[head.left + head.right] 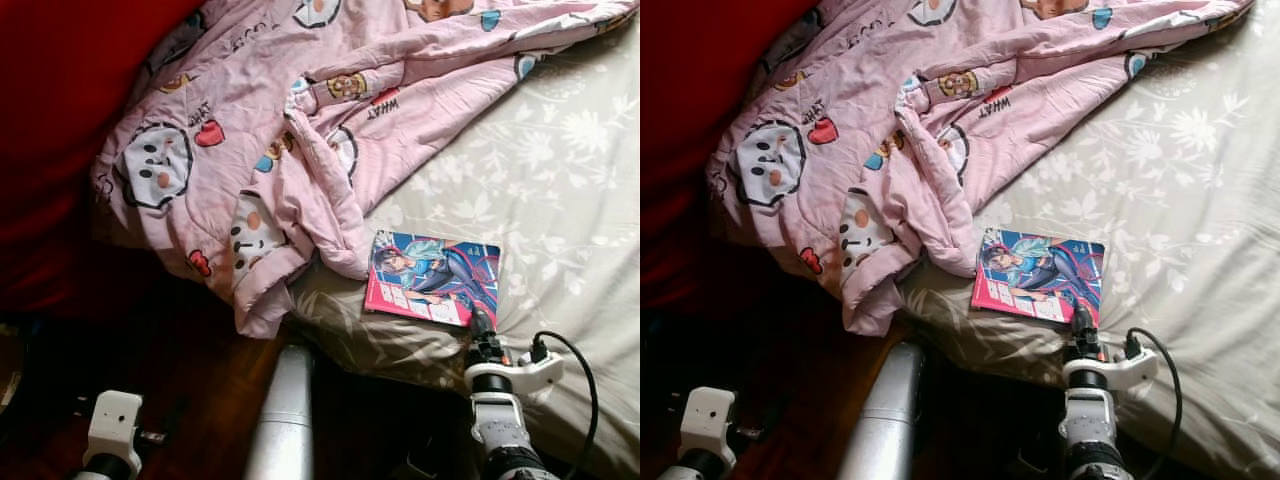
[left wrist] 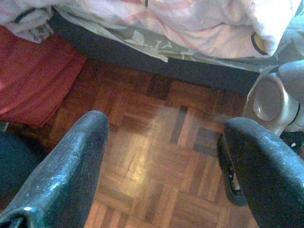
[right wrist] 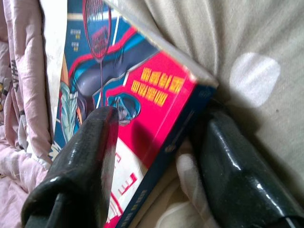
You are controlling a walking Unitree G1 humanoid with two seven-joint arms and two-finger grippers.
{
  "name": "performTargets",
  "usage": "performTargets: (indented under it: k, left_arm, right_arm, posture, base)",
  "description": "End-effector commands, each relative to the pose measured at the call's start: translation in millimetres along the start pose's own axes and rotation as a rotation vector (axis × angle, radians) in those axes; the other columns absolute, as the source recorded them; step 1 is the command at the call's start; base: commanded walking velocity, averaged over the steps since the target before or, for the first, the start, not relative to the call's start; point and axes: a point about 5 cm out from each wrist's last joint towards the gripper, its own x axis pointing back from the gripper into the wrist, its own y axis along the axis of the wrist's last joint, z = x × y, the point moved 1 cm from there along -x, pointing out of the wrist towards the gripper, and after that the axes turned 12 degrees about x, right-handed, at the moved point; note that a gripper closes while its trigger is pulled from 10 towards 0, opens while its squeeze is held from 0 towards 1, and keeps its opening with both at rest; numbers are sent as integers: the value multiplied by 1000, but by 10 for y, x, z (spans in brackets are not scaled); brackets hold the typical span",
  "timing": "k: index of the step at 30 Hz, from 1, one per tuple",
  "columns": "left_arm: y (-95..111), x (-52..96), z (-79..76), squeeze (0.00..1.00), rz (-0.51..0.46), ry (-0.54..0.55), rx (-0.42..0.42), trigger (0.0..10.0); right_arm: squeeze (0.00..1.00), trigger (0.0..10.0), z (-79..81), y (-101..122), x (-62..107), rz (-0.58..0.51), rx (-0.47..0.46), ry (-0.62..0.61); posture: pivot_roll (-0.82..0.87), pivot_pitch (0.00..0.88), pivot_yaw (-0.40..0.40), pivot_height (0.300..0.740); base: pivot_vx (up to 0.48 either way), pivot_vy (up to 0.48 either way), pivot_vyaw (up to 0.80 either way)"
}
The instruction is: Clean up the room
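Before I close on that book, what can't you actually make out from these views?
- Book: near corner partly hidden by the right gripper, head views.
- Right gripper: one finger sits beyond the book's edge; underside contact hidden, right wrist view.
- Left gripper: open over the floor; bed's underside dark.

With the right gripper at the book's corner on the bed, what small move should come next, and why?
Probably close the right gripper on the glossy pink-and-blue illustrated book, then lift. Its black fingers already straddle the book's near corner, one over the cover, one beneath on the grey floral bedsheet, with a gap remaining.
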Motion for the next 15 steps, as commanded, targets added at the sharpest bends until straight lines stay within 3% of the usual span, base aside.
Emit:
performTargets:
  k: [1, 2, 3, 15]
  left_arm:
    - [-169, 130, 73, 0, 74, 28, 1, 10000]
    - [-169, 130, 74, 0, 73, 28, 1, 10000]
    - [-168, 128, 76, 0, 73, 29, 1, 10000]
    - [-144, 102, 40, 0, 63, 21, 0, 10000]
  right_arm:
    - [0, 1451, -102, -388, 208, 156, -47, -64]
    - [0, 1451, -111, -389, 215, 158, -41, -67]
    - [0, 0, -125, -392, 226, 160, -38, -75]
    - [0, 0, -228, -344, 283, 147, -33, -110]
  posture:
    - [322, 536, 232, 608]
    - [322, 536, 232, 608]
    - [324, 537, 232, 608]
    - [321, 542, 232, 608]
  base:
    - [0, 0, 0]
    - [0, 0, 0]
    - [0, 0, 0]
    - [0, 0, 0]
